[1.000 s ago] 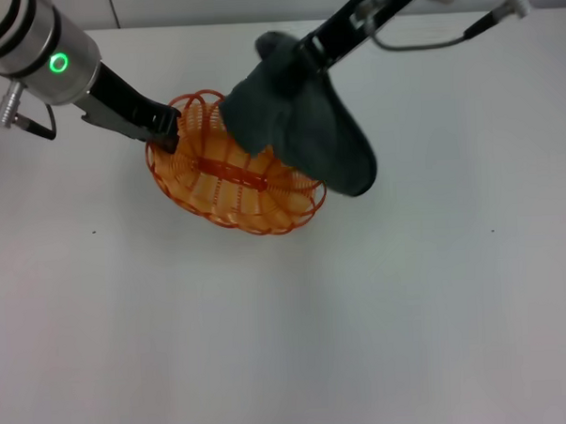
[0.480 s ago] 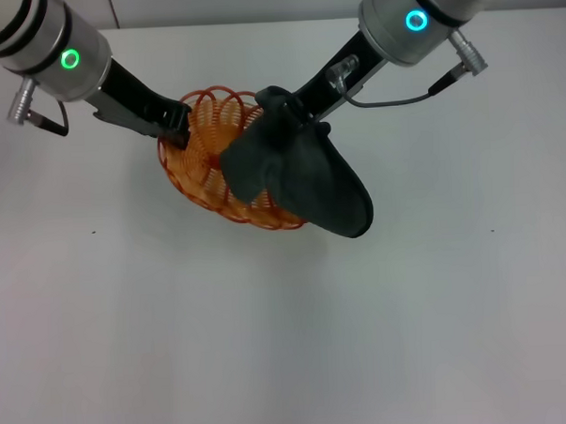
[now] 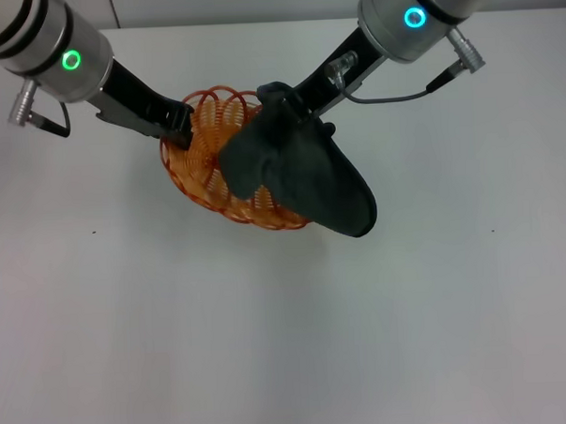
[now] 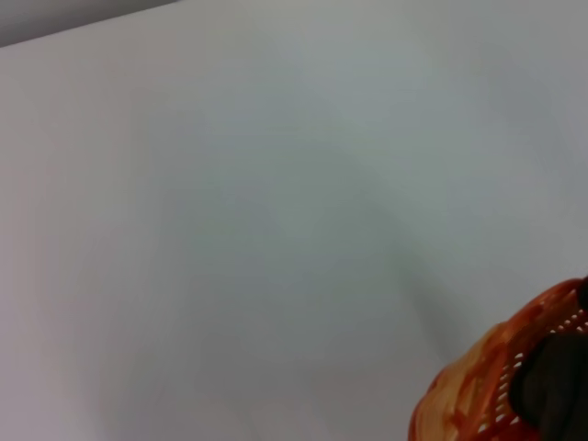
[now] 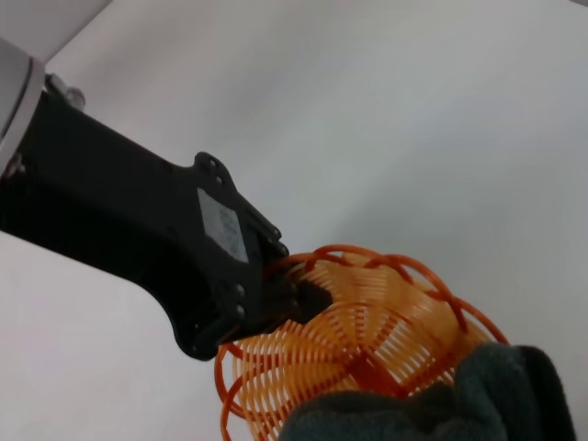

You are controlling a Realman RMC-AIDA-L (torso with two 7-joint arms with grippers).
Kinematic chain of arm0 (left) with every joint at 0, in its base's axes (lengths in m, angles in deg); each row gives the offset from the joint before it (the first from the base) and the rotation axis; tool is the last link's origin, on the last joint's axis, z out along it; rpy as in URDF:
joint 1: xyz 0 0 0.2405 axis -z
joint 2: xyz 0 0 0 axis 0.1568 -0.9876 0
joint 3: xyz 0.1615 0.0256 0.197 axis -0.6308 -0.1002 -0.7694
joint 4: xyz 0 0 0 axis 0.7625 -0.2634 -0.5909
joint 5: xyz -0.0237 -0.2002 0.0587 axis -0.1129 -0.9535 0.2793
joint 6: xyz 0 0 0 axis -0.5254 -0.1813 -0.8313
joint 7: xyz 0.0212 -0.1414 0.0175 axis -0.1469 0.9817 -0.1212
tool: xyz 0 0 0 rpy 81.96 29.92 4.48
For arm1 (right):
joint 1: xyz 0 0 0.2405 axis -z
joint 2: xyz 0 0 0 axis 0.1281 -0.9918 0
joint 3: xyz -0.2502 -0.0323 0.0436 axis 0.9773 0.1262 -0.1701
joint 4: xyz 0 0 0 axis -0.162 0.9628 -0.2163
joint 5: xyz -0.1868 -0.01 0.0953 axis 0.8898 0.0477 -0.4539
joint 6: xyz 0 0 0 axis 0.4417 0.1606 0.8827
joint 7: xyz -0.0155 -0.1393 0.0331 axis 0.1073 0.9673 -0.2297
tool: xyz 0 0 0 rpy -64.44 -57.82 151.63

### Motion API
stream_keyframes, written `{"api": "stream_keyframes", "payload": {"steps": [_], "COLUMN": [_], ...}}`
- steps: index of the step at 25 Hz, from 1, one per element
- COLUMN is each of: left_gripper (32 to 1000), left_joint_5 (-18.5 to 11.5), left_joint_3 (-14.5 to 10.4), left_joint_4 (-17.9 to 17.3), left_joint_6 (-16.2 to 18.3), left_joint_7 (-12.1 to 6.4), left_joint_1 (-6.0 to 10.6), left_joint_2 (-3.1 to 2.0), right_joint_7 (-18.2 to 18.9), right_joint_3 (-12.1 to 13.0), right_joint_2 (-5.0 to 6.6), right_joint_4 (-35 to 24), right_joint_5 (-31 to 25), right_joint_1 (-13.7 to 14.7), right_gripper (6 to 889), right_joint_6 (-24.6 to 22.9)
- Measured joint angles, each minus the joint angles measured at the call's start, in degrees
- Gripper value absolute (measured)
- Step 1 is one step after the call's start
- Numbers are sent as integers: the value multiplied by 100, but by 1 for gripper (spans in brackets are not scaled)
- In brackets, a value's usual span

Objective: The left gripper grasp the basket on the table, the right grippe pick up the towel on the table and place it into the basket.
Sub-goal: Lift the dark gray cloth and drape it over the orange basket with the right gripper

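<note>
head view: left claw clamps basket rim; right claw pinches towel.

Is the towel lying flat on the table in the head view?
No, the towel hangs from the right gripper over the basket, which the left gripper holds by its rim.

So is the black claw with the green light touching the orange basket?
Touching. In the right wrist view the left gripper is clamped on the basket rim.
</note>
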Motion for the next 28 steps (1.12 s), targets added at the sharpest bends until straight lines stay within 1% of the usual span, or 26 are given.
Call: {"api": "stream_keyframes", "payload": {"steps": [6, 11, 17, 23, 25, 28], "left_gripper": [86, 86, 86, 86, 86, 86], "left_joint_5": [0, 0, 0, 0, 0, 0], "left_joint_3": [9, 9, 9, 9, 9, 20], "left_joint_4": [15, 19, 96, 100, 101, 105], "left_joint_6": [0, -19, -54, -57, -57, -56], "left_joint_7": [-10, -16, -25, -38, -47, -71], "left_joint_1": [-33, -28, -33, -33, -34, -34], "left_joint_2": [0, 0, 0, 0, 0, 0], "right_joint_7": [0, 1, 1, -3, -9, -21], "right_joint_3": [-10, -11, -11, -13, -17, -19], "right_joint_2": [12, 20, 23, 25, 25, 25], "right_joint_4": [-11, 8, -25, -28, -32, -68], "right_joint_5": [-179, -221, -222, -222, -222, -222], "right_joint_1": [0, 1, 1, -5, -13, -27], "right_gripper": [276, 490, 609, 728, 847, 848], "right_joint_6": [11, 13, -8, -42, -65, -106]}}
